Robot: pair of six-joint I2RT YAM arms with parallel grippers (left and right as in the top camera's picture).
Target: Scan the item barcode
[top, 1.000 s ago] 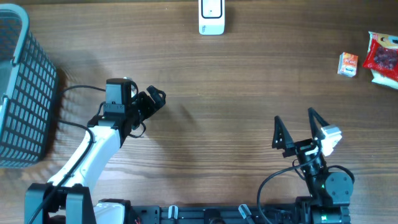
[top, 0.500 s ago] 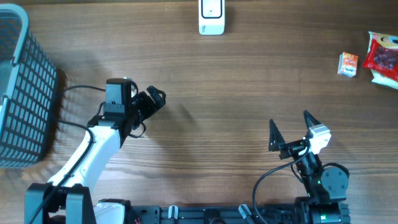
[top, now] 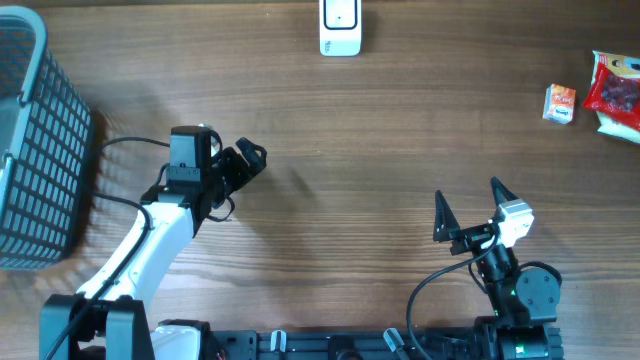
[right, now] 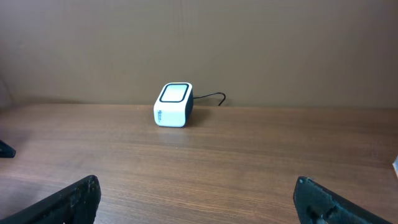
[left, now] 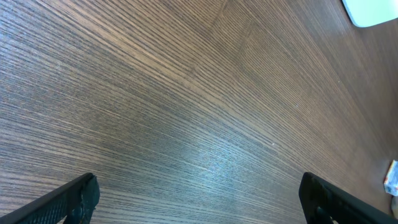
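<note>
Wood-grain table (top: 380, 120) fills the work area, with a plain brown wall behind it in the right wrist view.

**Layout**
- Scanner (top: 340, 27): white unit at the far edge, centre, window facing up. Its cable runs off behind it.
- Small carton (top: 560, 103): orange and white, far right, lying just beside a red packet (top: 618, 92) at the table's right edge. Which of the two is the item to scan cannot be determined, and no barcode is legible on either.
- Basket (top: 35, 140): grey mesh, far left, well apart from everything else.

**Grippers**
- Left gripper (top: 245, 165): jaws spread wide, holding nothing, above bare wood left of centre.
- Right gripper (top: 468, 192): jaws spread wide, holding nothing, near right, aimed toward the scanner.

**Handling assessment**
- The carton is judged light and stiff. Take it across two opposite flat faces and keep the printed faces uncovered, so that no finger hides the code. Moderate squeeze only, since thin card may dent.
- The packet is judged soft, glossy and likely slippery, and its film could crumple and distort a code. Pinch it at a sealed edge, not across the filled middle.
- The right gripper is the nearer one to both.
</note>
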